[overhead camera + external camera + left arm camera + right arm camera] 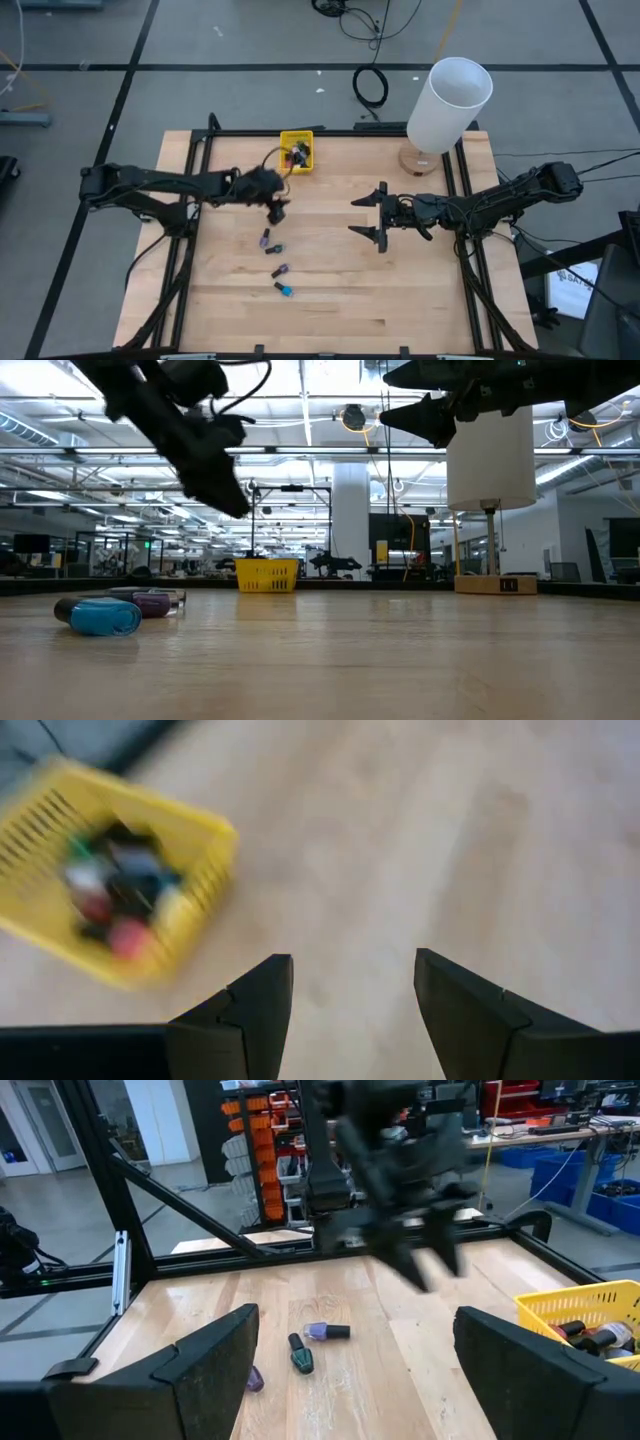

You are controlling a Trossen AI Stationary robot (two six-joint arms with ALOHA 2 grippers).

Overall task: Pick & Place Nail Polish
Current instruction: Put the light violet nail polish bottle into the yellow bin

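Observation:
Several tiny nail polish bottles lie on their sides on the wooden table: a purple one (265, 238), a green one (277, 248), a purple one (281, 270) and a blue one (284, 291). More bottles lie in the small yellow bin (296, 152) at the far side. My left gripper (279, 208) is open and empty above the table, between the bin and the loose bottles. My right gripper (380, 216) is open and empty, held above the table's middle right. The bin also shows in the left wrist view (110, 870).
A white lamp (447, 105) on a wooden base stands at the far right of the table. Black frame rails run along the table's left, right and far sides. Bare wood lies at the near side.

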